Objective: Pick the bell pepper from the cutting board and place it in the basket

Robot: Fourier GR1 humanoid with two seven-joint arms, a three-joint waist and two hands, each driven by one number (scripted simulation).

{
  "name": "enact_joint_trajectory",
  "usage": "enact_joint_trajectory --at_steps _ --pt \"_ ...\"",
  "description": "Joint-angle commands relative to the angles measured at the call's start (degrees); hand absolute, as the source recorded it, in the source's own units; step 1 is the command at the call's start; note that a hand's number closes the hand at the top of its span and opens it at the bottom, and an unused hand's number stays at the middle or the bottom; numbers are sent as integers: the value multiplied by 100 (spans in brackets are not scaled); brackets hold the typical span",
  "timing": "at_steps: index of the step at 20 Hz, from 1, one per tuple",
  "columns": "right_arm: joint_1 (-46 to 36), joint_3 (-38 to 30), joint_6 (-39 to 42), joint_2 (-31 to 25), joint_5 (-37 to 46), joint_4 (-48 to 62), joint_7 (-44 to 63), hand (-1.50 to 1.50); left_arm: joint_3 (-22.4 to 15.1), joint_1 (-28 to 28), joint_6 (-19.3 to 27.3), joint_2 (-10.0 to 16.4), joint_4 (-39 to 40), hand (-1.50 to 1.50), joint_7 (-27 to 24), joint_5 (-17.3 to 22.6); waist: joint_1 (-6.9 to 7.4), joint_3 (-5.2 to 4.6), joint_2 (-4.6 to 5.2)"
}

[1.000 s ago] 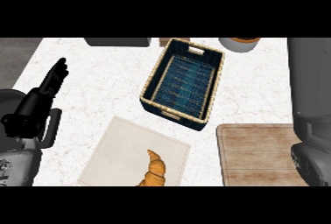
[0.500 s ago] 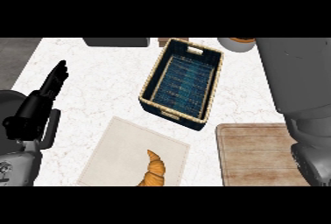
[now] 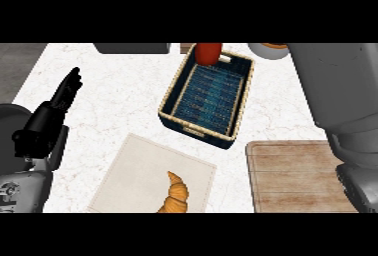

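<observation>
Head view: one basket [image 3: 171, 102], dark blue inside with a pale woven rim, stands slantwise mid-counter. One red pepper [image 3: 208, 52] shows at its far end, over the far rim; whether it rests on the bottom I cannot tell. One wooden board [image 3: 295, 175] lies bare at lower right, just beside the basket's near corner. One pale mat [image 3: 140, 170] at lower centre carries one croissant [image 3: 174, 196].

One left hand [image 3: 46, 125] rests at the left edge, fingers straight and pointing up, grasping nothing. One right forearm [image 3: 336, 85] runs up the right side – its hand is cut off by the view's top, so its fingers cannot be told.

At the far edge sit one grey block [image 3: 133, 47] and one white bowl [image 3: 267, 51]. White marbled counter [image 3: 118, 100]; a dark floor strip [image 3: 18, 62] shows at upper left.
</observation>
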Motion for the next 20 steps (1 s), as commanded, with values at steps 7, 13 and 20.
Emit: enact_joint_trajectory --at_steps 7,13,20 --pt "40 -599 -1323 380 -248 15 -298 -150 4 -22 42 -62 177 0 -185 -60 47 -1 27" --pt "117 -1421 -2853 236 -320 -387 -61 -150 20 138 50 -43 124 0 -287 -89 -2 0 13" --pt "711 -2227 -3165 -830 -579 -710 -291 -150 106 270 -40 34 3 0 -222 -6 -68 6 -14"
